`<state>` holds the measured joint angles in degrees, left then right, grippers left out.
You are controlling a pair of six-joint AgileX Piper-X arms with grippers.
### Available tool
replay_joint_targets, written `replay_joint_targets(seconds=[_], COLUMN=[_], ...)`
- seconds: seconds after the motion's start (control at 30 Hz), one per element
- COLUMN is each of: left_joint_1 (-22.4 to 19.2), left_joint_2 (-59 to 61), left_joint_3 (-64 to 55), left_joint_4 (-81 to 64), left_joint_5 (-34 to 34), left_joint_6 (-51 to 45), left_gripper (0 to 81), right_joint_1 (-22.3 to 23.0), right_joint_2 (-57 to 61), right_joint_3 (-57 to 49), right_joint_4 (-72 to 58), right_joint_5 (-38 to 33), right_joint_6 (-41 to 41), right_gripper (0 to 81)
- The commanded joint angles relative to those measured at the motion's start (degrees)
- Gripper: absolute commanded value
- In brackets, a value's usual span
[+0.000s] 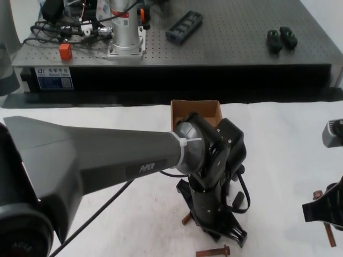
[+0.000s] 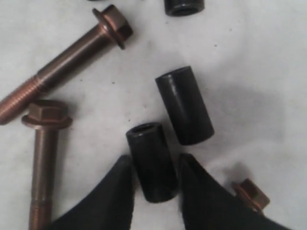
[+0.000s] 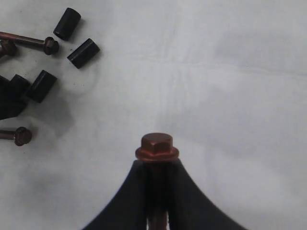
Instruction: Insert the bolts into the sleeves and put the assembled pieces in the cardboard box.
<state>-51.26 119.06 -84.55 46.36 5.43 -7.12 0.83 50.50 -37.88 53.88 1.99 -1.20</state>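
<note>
Our left gripper [image 2: 153, 160] pinches a sleeve [image 2: 149, 165] lying on the cloth [image 2: 249, 72]. Our right gripper [image 3: 157, 165] is clamped on a bolt [image 3: 157, 146], with the head proud of the tips. A second sleeve [image 2: 184, 105] lies just beside the pinched one, and we judge a careless lift could send it rolling. The high view gives us the cardboard box [image 1: 206, 111] at the cloth's far edge, while the wrist views supply the grips.

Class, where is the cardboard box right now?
In the high view, the cardboard box sits at the white cloth's far edge, mid-bench, just behind the left arm's wrist.
</note>
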Motion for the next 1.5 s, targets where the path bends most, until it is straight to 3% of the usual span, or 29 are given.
replay_joint_targets(seconds=[0.0, 0.2, 0.43, 0.57, 0.8, 1.0, 1.2, 1.47], left_joint_1=[-0.1, -0.1, -0.1, -0.1, 0.1, 0.1, 0.1, 0.1], left_joint_2=[1.7, 1.3, -6.4, -17.4, -36.8, -45.0, -46.4, -46.4], left_joint_3=[0.1, -0.1, 1.6, 13.8, 37.7, 45.0, 45.0, 45.0], left_joint_4=[-0.5, -3.9, -4.6, -15.4, -44.9, -58.7, -64.3, -66.2], left_joint_5=[-0.1, -0.7, -5.4, -4.3, 10.6, 13.5, 15.8, 15.7], left_joint_6=[-0.5, -0.5, -0.5, -2.0, -7.4, -11.4, -15.7, -17.0], left_gripper=[17.0, 0.4, 0.6, 0.6, 0.6, 0.6, 0.6, 0.6], right_joint_1=[-0.3, -0.3, -0.3, -0.2, 2.8, 8.5, 12.7, 14.0], right_joint_2=[-0.5, -0.5, -0.5, -1.3, -3.4, -3.1, -3.1, -3.1], right_joint_3=[-0.2, -0.2, -0.2, -0.2, 0.0, 0.0, 0.0, 0.0], right_joint_4=[0.0, 0.0, -3.3, -10.7, -33.3, -47.1, -48.0, -47.4], right_joint_5=[-0.5, -0.5, -10.2, -19.9, -27.7, -28.4, -26.9, -26.0], right_joint_6=[0.3, 0.3, 2.0, 6.3, 20.4, 27.4, 27.6, 27.6], right_gripper=[2.8, 2.8, 2.8, 2.8, 2.8, 2.8, 2.8, 2.8])
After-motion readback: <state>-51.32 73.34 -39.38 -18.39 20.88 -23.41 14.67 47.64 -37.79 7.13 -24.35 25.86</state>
